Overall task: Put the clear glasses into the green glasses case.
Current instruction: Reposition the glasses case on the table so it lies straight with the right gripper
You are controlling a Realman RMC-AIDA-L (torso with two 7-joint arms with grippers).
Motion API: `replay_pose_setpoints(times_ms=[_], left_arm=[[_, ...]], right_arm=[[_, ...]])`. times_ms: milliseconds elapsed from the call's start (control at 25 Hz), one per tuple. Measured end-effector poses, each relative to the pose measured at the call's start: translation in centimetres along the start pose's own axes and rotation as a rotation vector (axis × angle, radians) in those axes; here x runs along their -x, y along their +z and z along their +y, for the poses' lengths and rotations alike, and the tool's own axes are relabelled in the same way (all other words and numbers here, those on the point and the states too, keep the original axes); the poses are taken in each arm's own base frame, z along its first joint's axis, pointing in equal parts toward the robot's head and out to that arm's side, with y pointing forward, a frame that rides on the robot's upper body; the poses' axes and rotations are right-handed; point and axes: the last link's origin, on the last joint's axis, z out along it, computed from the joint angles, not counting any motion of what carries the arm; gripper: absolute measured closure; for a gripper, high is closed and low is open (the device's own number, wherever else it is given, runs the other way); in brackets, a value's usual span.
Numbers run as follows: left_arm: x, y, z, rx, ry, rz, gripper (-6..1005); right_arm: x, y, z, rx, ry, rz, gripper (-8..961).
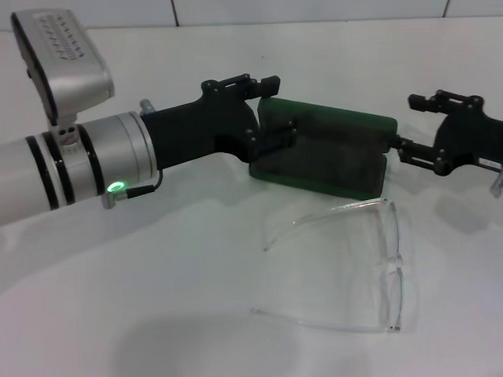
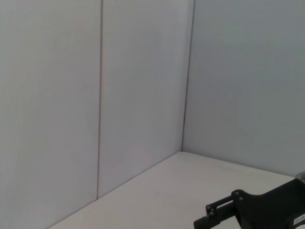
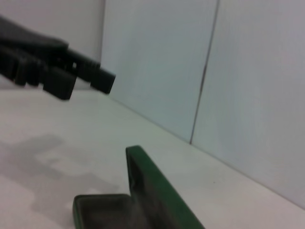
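Observation:
The green glasses case (image 1: 324, 149) lies open in the middle of the table, its lid (image 3: 157, 191) raised over a dark interior. On the table in front of it rest the clear glasses (image 1: 353, 263), arms unfolded and touched by nothing. My left gripper (image 1: 278, 111) hovers open at the case's left end, and the right wrist view shows it (image 3: 83, 85) above the lid and apart from it. At the case's right end my right gripper (image 1: 408, 127) stands open, its lower finger close against the case. The same gripper (image 2: 207, 217) shows in the left wrist view.
The table (image 1: 156, 308) is plain white. White wall panels (image 2: 143, 86) close it off at the back, running straight across behind the case.

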Motion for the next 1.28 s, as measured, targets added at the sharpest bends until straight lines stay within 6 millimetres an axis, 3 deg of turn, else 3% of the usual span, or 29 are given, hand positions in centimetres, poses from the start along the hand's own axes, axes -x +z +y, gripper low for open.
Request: replay_pose_setpoints(times_ms=[400,800,1040,1280], left_arm=[[0.3,-0.2,0.0,-0.004,-0.005,-0.003,311],[0.4,-0.3,0.0,-0.007,-0.008,-0.004,313],[0.5,-0.4,0.0,-0.01,-0.01,-0.005,313],[0.6,-0.6,0.0,-0.013,-0.012,-0.006,314]], right_arm=[[0.0,2.6,1.0,0.067,-0.047,0.102,299],[0.5,2.6,0.2,0.038,-0.058,0.094,484],[0.8,2.8,-0.6,0.002,-0.107,0.107,728],[1.5,3.1,-1.0,-0.003,-0.16,0.099,783]])
